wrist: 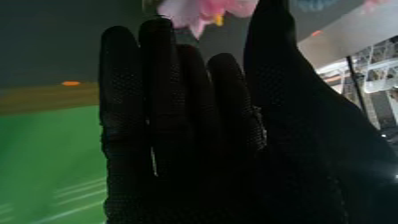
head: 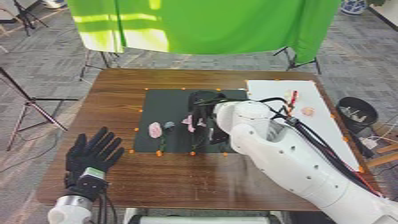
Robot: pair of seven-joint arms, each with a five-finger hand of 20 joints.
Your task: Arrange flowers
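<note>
My right hand [head: 206,100] is over the dark mat [head: 164,107] in the head view, close to a pink flower [head: 187,121]. To that flower's left lie a blue-grey flower [head: 170,125] and a larger pink flower [head: 155,130] with a green stem. Seen from the wrist, my right hand [wrist: 191,135] is open with straight fingers, and a pink flower [wrist: 182,11] shows beyond the fingertips. My left hand [head: 90,159] is held open above the table's left side. On the white board lies a peach flower [head: 307,111].
The brown table [head: 114,100] carries the dark mat and, at the right, the white board [head: 266,89], both with small orange markers along their edges. A black bin [head: 357,111] stands off the table's right side. A green cloth [head: 209,27] hangs behind.
</note>
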